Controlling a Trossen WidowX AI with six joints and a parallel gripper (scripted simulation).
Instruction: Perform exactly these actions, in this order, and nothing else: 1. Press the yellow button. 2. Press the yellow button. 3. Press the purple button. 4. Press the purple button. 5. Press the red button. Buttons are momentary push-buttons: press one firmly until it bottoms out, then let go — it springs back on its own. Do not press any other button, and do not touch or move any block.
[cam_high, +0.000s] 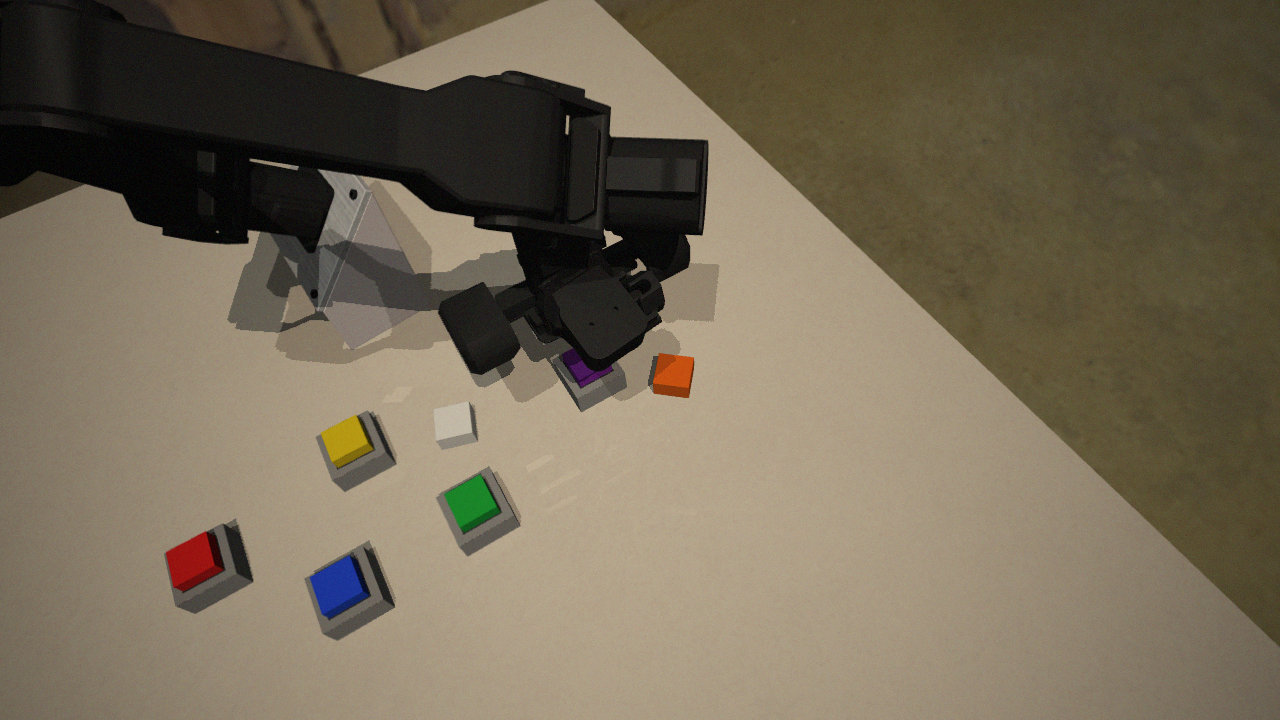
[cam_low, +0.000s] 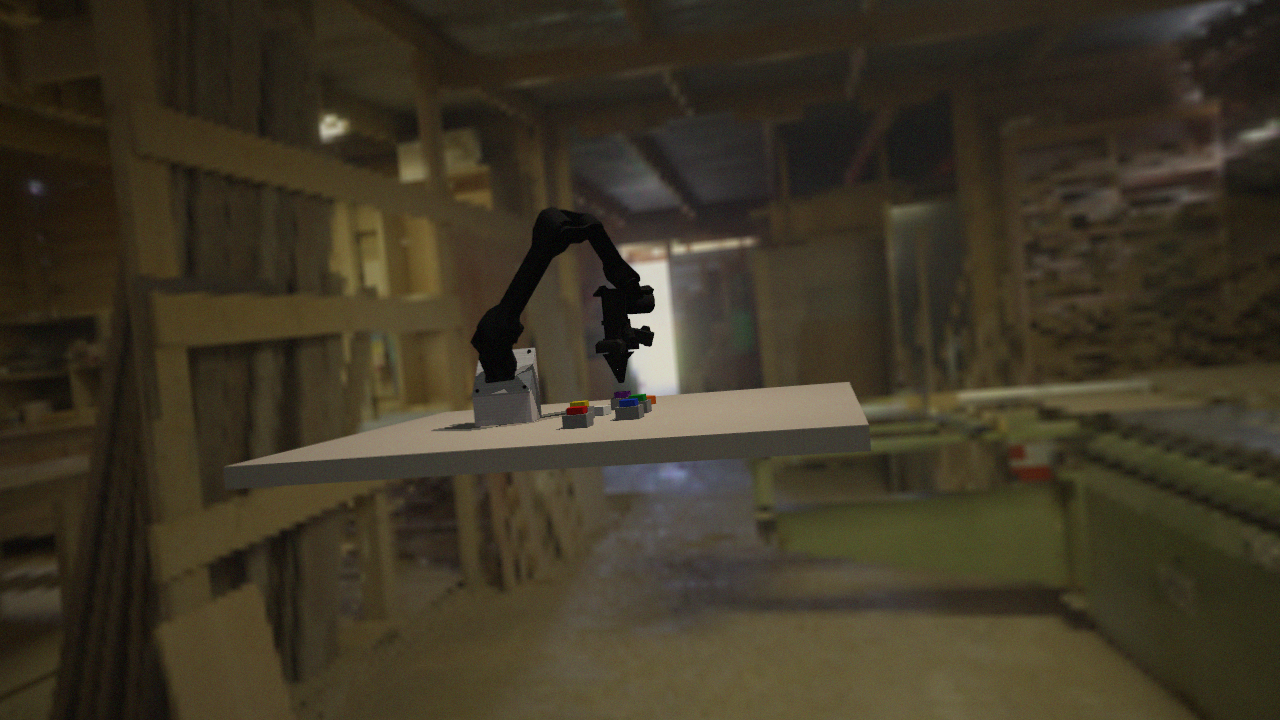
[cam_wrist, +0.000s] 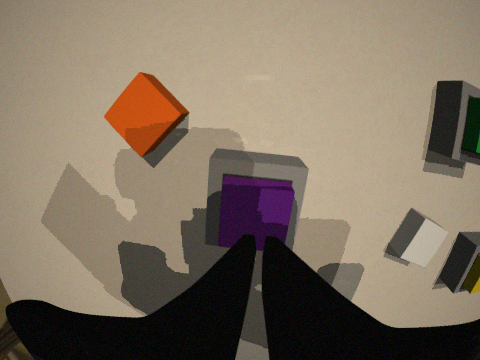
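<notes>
"Any lettering or numbers you can make out?"

"None I can read, in any of the views."

"Labels, brands, signs?"

"No, nothing legible on those either, anywhere I look."

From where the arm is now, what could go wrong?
The gripper hovers over the purple button, its tips toward one edge in the wrist view, so a press might land off-center. The orange block sits close by; sideways drift could bump it.
</notes>
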